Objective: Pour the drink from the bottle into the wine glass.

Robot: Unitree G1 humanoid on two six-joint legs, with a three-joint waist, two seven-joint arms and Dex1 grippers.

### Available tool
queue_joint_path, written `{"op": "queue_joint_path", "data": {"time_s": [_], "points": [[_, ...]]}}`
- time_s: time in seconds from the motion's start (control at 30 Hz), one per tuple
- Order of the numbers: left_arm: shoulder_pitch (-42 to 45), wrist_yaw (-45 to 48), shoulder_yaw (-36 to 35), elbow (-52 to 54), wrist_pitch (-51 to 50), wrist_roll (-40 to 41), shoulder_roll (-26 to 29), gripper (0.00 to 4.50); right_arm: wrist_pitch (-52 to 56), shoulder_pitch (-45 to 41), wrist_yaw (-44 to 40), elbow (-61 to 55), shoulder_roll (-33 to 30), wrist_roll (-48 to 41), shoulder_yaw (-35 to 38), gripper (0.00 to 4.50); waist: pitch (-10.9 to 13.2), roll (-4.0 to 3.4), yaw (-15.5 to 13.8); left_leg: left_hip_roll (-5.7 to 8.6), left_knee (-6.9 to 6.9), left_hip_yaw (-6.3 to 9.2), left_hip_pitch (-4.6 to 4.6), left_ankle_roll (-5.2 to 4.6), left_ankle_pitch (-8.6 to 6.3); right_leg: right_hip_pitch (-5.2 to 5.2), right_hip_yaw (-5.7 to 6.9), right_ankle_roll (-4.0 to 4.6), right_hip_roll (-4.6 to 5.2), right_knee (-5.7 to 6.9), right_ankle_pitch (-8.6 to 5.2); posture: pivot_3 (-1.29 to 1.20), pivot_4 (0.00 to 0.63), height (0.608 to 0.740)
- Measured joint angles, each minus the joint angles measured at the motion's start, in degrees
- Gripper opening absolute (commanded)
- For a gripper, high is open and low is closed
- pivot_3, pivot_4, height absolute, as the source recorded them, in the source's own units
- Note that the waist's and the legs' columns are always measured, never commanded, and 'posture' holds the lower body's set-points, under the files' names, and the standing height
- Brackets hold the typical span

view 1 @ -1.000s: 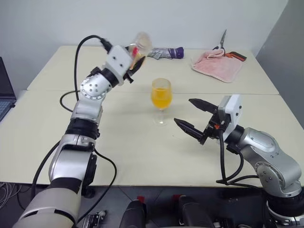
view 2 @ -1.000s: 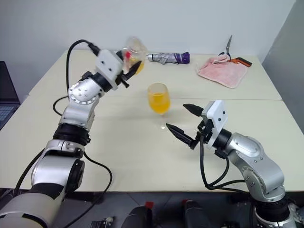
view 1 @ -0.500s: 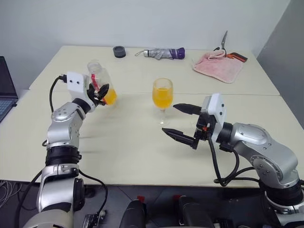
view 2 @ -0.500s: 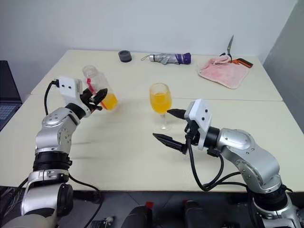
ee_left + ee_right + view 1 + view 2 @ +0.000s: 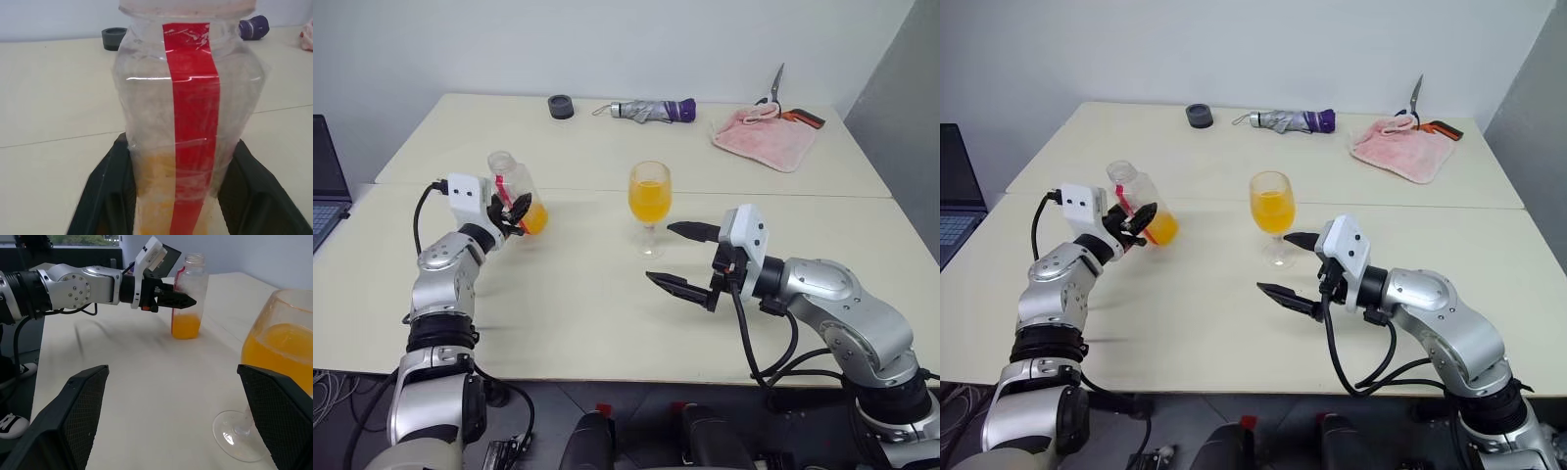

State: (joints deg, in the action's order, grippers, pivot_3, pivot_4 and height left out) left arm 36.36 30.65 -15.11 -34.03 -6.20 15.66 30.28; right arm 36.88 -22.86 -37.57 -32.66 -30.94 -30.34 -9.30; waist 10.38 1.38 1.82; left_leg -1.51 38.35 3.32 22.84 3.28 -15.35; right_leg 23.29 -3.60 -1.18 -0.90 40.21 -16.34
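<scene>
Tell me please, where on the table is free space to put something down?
Free: the near front of the table, between the bottle and the right claw; also the far left part before the black cap. Crowded: around the wine glass, and the far right with umbrella, pink cloth and scissors.

A clear, glossy plastic bottle (image 5: 517, 194) with a shiny red label strip (image 5: 191, 122) is held in the left claw, and a smooth clear wine glass (image 5: 648, 206) stands on a matt cream table (image 5: 607, 304); a pink terry cloth (image 5: 762, 135) lies beyond.

arms: silver metal, black joints | wrists: white camera boxes | cables: black | fingers (image 5: 690, 290): black, pointed
</scene>
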Motion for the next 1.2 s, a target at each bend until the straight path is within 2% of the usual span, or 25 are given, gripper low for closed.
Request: {"op": "queue_joint_path", "data": {"time_s": [0.13, 0.17, 0.37, 0.67, 0.87, 1.0, 1.2], "points": [[-0.01, -0.08, -0.36, 0.02, 0.75, 0.04, -0.46, 4.32, 0.51, -0.04, 0.05, -0.29, 0.0, -0.06, 0.0, 4.5, 0.0, 0.0, 0.0, 0.0, 0.0, 0.0, 0.0, 0.0, 0.0, 0.0, 0.0, 0.0, 0.0, 0.0, 0.0, 0.0, 0.15, 0.74], [-0.02, -0.09, -0.36, 0.05, 0.99, 0.01, -0.51, 4.48, 0.7, -0.05, 0.06, -0.4, 0.0, -0.08, 0.0, 4.5, 0.0, 0.0, 0.0, 0.0, 0.0, 0.0, 0.0, 0.0, 0.0, 0.0, 0.0, 0.0, 0.0, 0.0, 0.0, 0.0, 0.15, 0.74], [-2.62, -1.07, -0.26, 4.12, 1.82, -0.4, -1.31, 4.48, 1.35, -0.02, -0.17, -0.89, -0.26, -0.11, 0.04, 4.5, 0.0, 0.0, -0.01, -0.03, -0.01, 0.0, -0.01, 0.0, 0.0, 0.0, -0.02, 0.0, 0.01, 0.0, 0.0, 0.0, 0.15, 0.74], [-16.77, -4.32, -0.92, 20.53, 0.03, 0.12, -2.21, 4.48, -11.77, 11.76, 0.66, 5.29, 1.08, 7.99, 1.42, 4.5, -0.05, 0.07, -0.02, -0.13, -0.13, -0.03, -0.08, 0.01, 0.0, -0.03, -0.08, 0.0, 0.08, -0.05, 0.0, 0.0, 0.15, 0.74], [-25.16, -10.0, -2.28, 33.85, -5.09, 0.74, -3.89, 4.48, -23.59, 15.17, 6.57, 17.17, 9.35, 12.39, 6.28, 4.5, -0.08, 0.12, -0.01, -0.14, -0.18, -0.08, -0.15, 0.01, 0.0, -0.06, -0.15, 0.0, 0.08, -0.06, 0.0, 0.0, 0.15, 0.74], [-31.67, -12.89, -3.1, 40.33, -7.22, 1.31, -7.53, 4.48, -29.1, 14.85, 14.47, 25.73, 16.96, 13.9, 10.86, 4.5, -0.1, 0.1, 0.07, -0.16, -0.26, -0.25, -0.28, 0.01, 0.0, -0.07, -0.31, 0.0, 0.11, -0.04, 0.0, 0.0, 0.15, 0.74], [-33.33, -14.22, -3.13, 41.05, -7.75, 1.51, -8.78, 4.48, -32.62, 12.62, 16.28, 31.07, 18.3, 15.73, 11.72, 4.5, -0.1, 0.1, 0.02, -0.06, -0.26, -0.26, -0.28, 0.01, 0.01, -0.07, -0.29, 0.0, -0.02, -0.05, 0.0, 0.0, 0.15, 0.74]]}}
